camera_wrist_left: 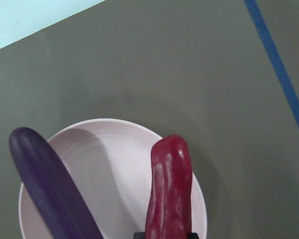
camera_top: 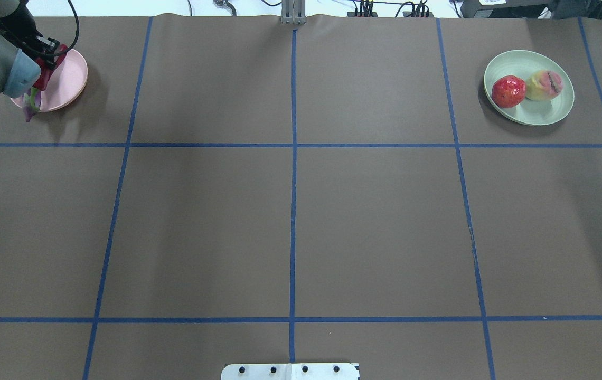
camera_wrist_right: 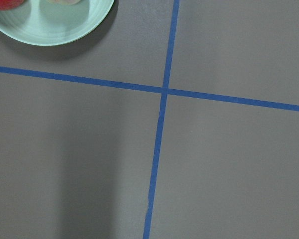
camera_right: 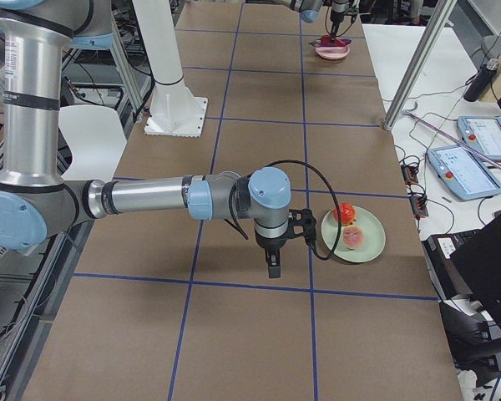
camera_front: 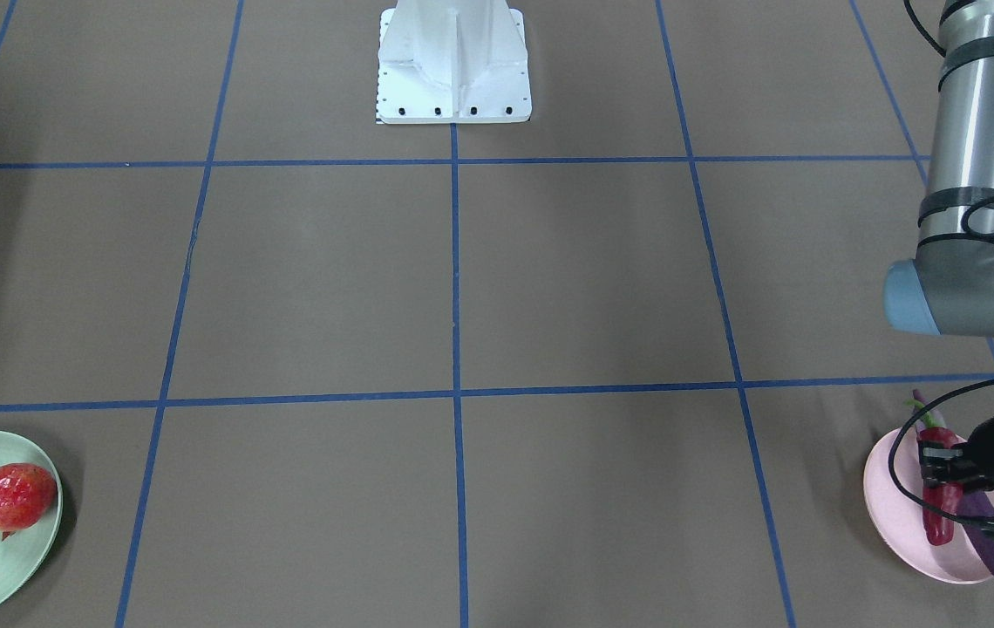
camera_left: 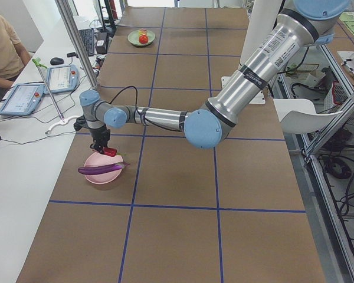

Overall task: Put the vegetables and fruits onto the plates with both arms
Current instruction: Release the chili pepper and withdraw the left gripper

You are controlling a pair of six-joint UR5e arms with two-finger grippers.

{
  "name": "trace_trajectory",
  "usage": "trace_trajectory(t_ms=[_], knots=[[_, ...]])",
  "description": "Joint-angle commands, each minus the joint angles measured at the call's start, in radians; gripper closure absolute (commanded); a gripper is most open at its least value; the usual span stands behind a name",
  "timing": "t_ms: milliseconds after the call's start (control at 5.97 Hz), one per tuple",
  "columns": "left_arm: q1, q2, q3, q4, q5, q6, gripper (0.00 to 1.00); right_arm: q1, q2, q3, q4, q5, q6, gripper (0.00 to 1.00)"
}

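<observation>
the chili pepper (camera_wrist_left: 169, 194) is in the opening left hand (camera_front: 942, 476) over the pink plate (camera_wrist_left: 114, 149), beside the eggplant (camera_wrist_left: 50, 191) laid there. it should be released onto bare plate. whether the right hand (camera_right: 273, 266) is open cannot be told.

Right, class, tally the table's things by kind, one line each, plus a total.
Vegetables: 2, long purple eggplant and glossy red chili pepper.
Fruits: 2, round red pomegranate and pink-yellow peach.
Plates: 2, pale pink plate and mint green plate.
Total: 6.
</observation>
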Motion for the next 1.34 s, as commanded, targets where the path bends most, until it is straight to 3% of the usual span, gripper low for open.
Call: trace_trajectory(t_ms=[0,168,335,503,838,1006,1173], knots=[[0.009,0.003,-0.031,-0.003,-0.009,-0.034,0.0,0.0,0.001,0.0,0.001,0.001,0.0,0.0],[-0.017,0.003,-0.074,0.008,-0.063,-0.034,0.0,0.0,0.001,0.0,0.001,0.001,0.0,0.0],[-0.097,0.062,-0.161,0.05,-0.212,-0.028,0.0,0.0,0.001,0.002,0.0,0.001,0.0,0.0],[-0.168,0.189,-0.319,0.057,-0.265,-0.022,0.0,0.0,0.001,0.002,0.0,0.005,0.0,0.0],[-0.224,0.519,-0.668,0.057,-0.276,0.042,0.0,0.0,0.004,0.003,0.0,0.016,0.002,0.0],[-0.297,0.634,-0.748,0.124,-0.276,0.207,0.0,0.002,0.002,0.003,0.0,0.016,0.0,0.0],[-0.371,0.672,-0.773,0.246,-0.27,0.386,0.0,0.0,-0.001,0.006,0.0,0.018,0.002,0.0]])
